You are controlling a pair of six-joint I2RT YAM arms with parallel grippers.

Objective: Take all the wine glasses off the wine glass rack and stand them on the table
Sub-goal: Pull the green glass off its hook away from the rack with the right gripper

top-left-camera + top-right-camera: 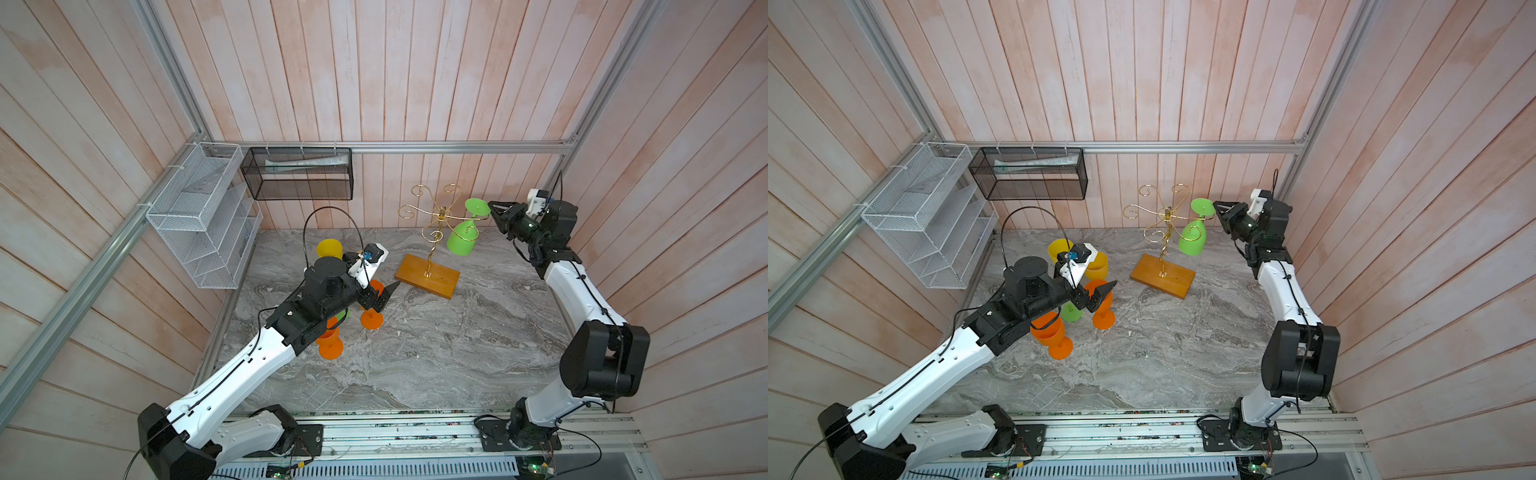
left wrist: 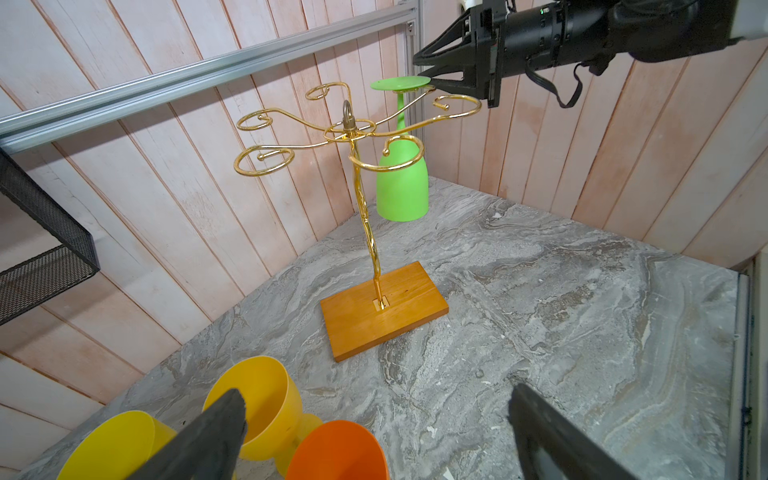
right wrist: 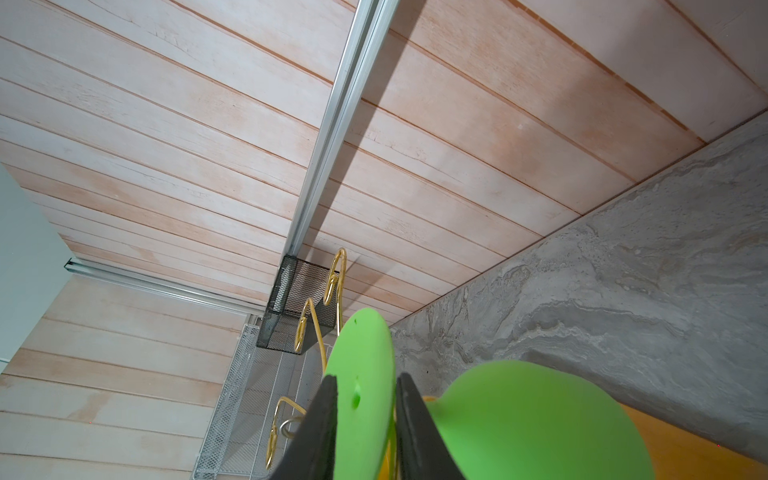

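We see the biggest risk in the wine glass rack (image 2: 348,124) itself. It is tall and slender on a small base, so a sideways pull on a snagged glass could tip it or drag it across the tabletop (image 2: 582,311).

The wine glass (image 2: 402,187) hangs upside down from the rack's far arm, foot above the wire and bowl below. If it is lifted too little, the stem may catch in the curl. If it is pulled too fast, it could swing into the rack's stem.

The right gripper (image 3: 365,376) reaches in at the rack's top, its fingers narrow on either side of the foot's thin rim. We cannot tell whether they actually pinch it. On so shallow a bite the smooth disc could slip out and the glass would fall.

The left gripper (image 2: 376,392) hangs well apart from the rack, on its opposite side, fingers spread wide and empty.

- **Tabletop:** it looks like grey veined marble, hard and flat.
- **Rack base:** the wooden base (image 2: 386,311) is a glossy orange-brown slab.
- **Glass:** it appears to be matte green plastic, with a rounded bowl and a flat round foot.
- **Rack wire:** it is thin polished gold, twisted along the stem and curled at each tip.
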